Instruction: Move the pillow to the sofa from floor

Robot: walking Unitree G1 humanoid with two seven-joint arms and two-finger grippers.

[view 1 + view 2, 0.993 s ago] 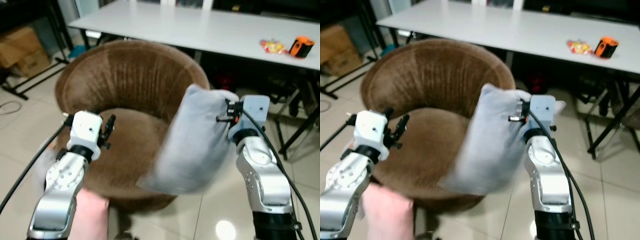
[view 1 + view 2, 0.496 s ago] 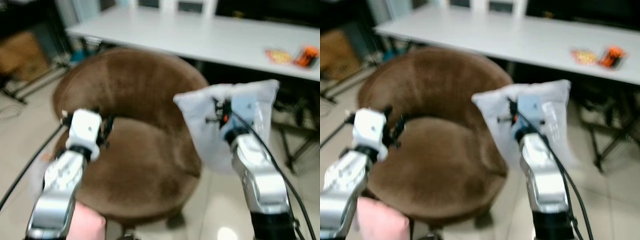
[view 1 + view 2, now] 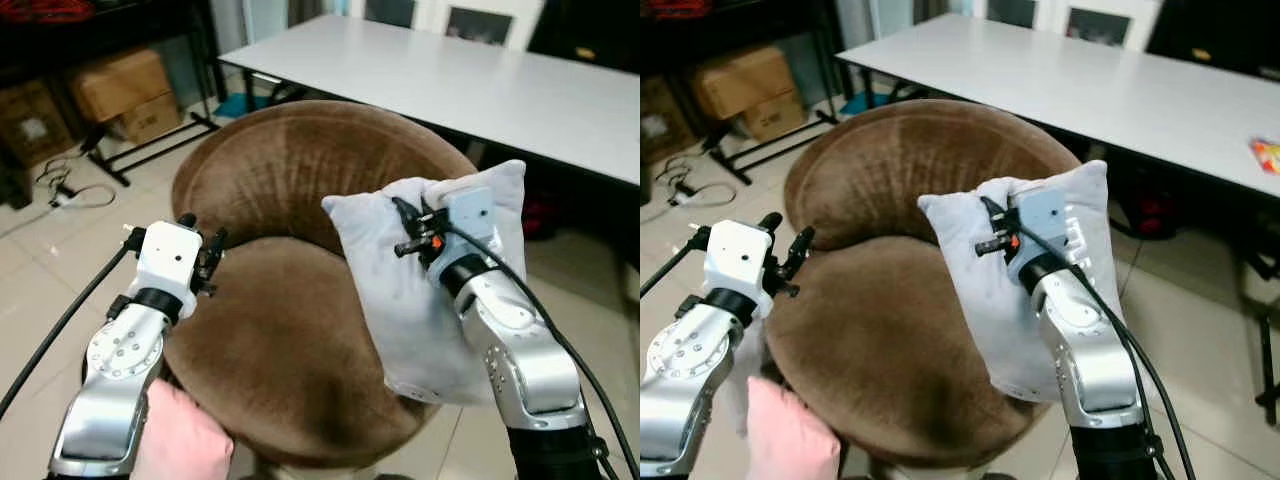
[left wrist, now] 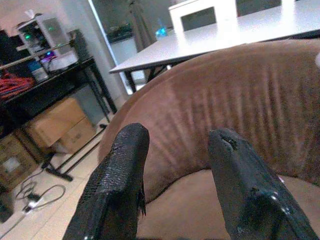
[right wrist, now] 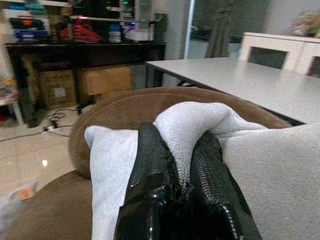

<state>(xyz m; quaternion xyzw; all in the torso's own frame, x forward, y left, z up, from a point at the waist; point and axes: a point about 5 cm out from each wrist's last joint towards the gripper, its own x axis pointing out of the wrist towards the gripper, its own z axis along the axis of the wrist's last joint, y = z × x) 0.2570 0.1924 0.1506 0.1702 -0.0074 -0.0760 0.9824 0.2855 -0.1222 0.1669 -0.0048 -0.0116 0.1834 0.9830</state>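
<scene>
Over the right edge of the brown round sofa chair: grey pillow, pinched between the closed fingers of the right gripper, held clear of the floor. Left gripper: fingers spread, nothing held, above the seat. Lift judged done; placing and release on the seat outstanding.
</scene>
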